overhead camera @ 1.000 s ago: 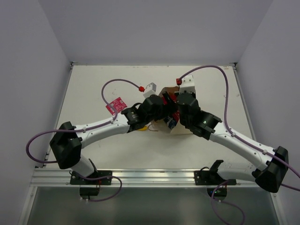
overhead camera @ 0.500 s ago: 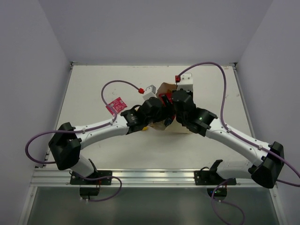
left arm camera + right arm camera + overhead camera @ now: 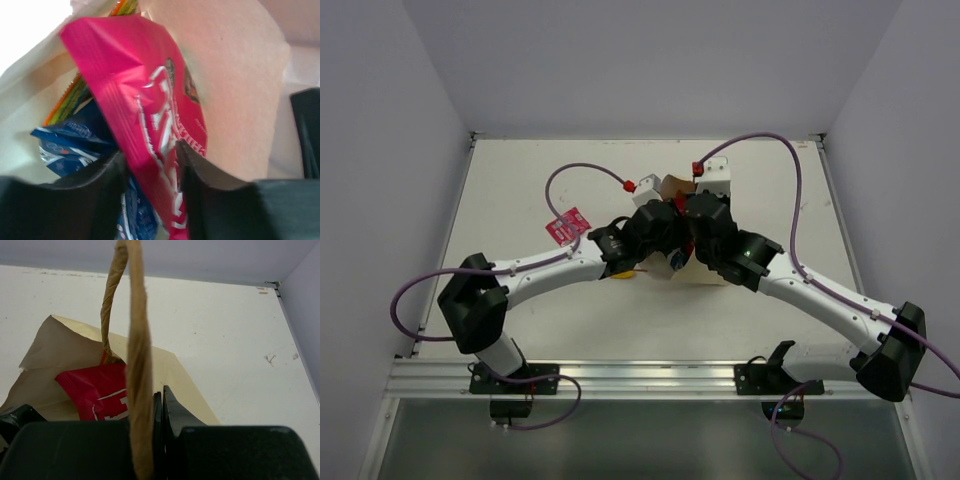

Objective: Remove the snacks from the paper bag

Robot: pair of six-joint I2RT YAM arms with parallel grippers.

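Inside the paper bag, the left hand now has both fingers closing on the magenta pouch, one each side. A second ago that arm sat further back. From overhead you can see the wrist has pushed in toward the bag mouth and the elbow swung along with it. The right hand crept inward a bit too and hasn't budged since. Its fingers are pressed together with the twisted handle running taut past them, so I reckon it's holding the bag up and steady. The pouch is still in the bag, with the blue Doritos bag tucked behind it. The small pink packet already lies out on the surface. So the grab looks nearly done, and pulling the pouch out comes next, I'd guess.
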